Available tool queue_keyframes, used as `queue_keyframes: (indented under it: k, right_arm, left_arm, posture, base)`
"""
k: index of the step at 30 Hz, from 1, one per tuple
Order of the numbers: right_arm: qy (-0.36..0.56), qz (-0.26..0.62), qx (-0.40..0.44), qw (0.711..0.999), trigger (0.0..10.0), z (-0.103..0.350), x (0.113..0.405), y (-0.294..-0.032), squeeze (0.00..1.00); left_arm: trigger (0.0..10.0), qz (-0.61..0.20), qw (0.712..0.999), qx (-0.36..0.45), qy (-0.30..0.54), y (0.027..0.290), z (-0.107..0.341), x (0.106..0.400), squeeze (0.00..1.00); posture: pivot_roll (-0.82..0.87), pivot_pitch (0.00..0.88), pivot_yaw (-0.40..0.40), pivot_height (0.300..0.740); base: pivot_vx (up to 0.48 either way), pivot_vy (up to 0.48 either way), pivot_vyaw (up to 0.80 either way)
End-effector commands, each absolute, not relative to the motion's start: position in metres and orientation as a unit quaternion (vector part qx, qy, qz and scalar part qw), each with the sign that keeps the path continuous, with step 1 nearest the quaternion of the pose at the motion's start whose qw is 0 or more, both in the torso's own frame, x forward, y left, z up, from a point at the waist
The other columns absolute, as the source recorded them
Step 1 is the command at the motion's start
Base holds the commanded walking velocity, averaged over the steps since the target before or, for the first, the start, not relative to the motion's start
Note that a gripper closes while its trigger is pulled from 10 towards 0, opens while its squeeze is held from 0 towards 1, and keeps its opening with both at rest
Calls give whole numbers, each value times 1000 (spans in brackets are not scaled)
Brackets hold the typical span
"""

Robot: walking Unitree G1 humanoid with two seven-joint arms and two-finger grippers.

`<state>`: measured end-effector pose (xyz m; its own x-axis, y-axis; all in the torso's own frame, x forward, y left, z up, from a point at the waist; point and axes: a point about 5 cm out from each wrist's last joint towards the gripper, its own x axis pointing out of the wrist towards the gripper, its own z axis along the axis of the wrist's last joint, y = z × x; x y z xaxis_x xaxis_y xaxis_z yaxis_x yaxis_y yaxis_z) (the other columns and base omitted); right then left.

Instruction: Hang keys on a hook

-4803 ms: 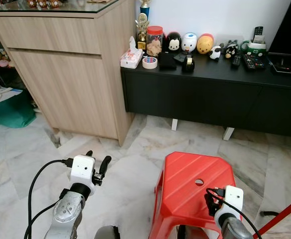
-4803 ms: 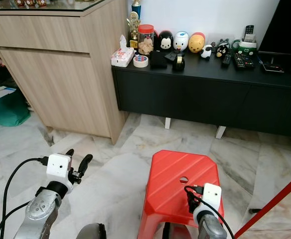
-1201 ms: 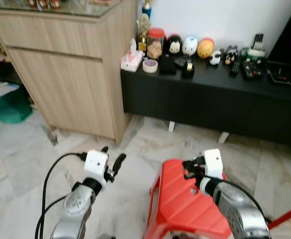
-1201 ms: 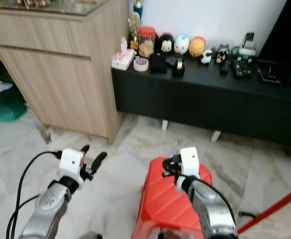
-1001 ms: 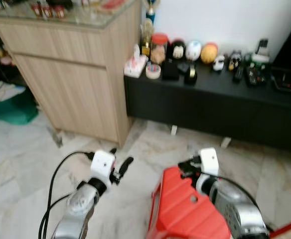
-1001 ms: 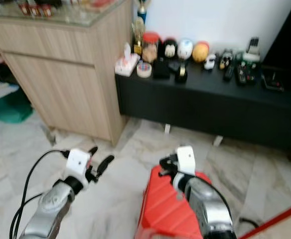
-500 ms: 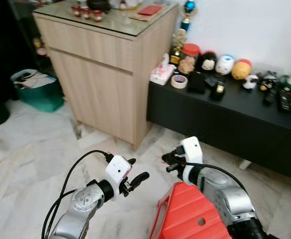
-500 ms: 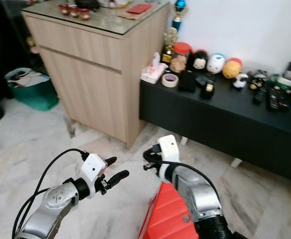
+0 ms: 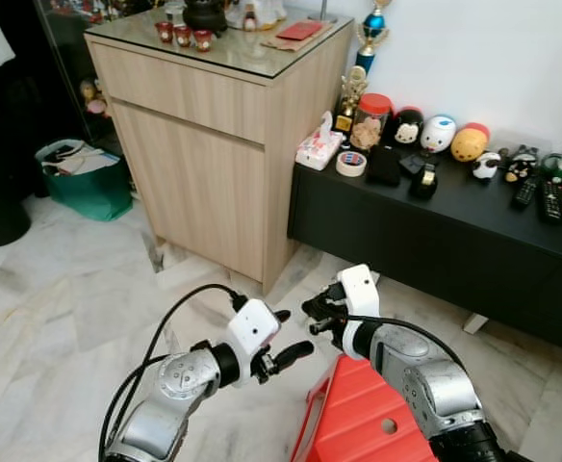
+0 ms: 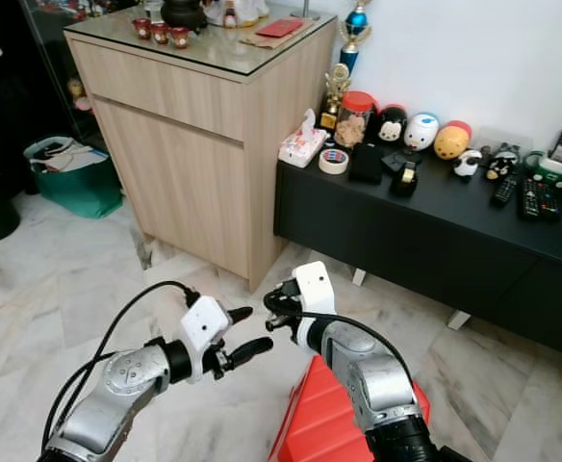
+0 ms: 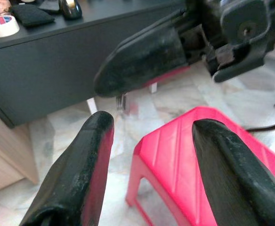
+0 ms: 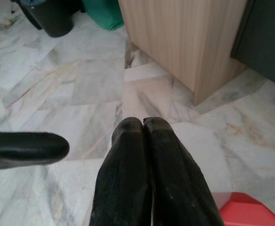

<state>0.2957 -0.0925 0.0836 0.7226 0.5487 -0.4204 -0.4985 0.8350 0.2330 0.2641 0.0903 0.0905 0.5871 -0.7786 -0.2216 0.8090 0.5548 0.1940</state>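
Two grippers are held up close together over the marble floor (image 9: 79, 289), just ahead of a red plastic stool (image 9: 363, 423). The left gripper (image 11: 149, 155) is spread wide with nothing between its fingers, while the right gripper (image 12: 144, 129) is pressed fully closed, and in the left wrist view a small metal piece (image 11: 122, 101), possibly a key, seems to hang under it; whether keys are truly held cannot be told. No hook can be made out among the wooden cabinet (image 9: 214, 125), the black TV console (image 9: 435, 231) and its row of toy figures (image 9: 439, 135). The step in hand is judged to be passing the keys from the right gripper to the open left one, best done with the closed grip kept firm until the left one has closed and the arms kept clear of the stool
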Motion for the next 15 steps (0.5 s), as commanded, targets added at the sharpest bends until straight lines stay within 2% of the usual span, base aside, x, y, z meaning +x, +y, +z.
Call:
queue_keyframes:
  k: [1, 15]
  right_arm:
    - [235, 278, 50, 930, 10000, 89, 295, -92, 0]
    - [227, 270, 57, 934, 10000, 94, 294, -91, 0]
  left_arm:
    - [10000, -452, 878, 140, 66, 85, 88, 266, 0]
    - [10000, -431, 882, 167, 94, 82, 76, 276, 0]
  posture:
    - [41, 0, -74, 737]
    - [32, 0, -67, 737]
  base:
    - [0, 0, 0]
    - [0, 0, 0]
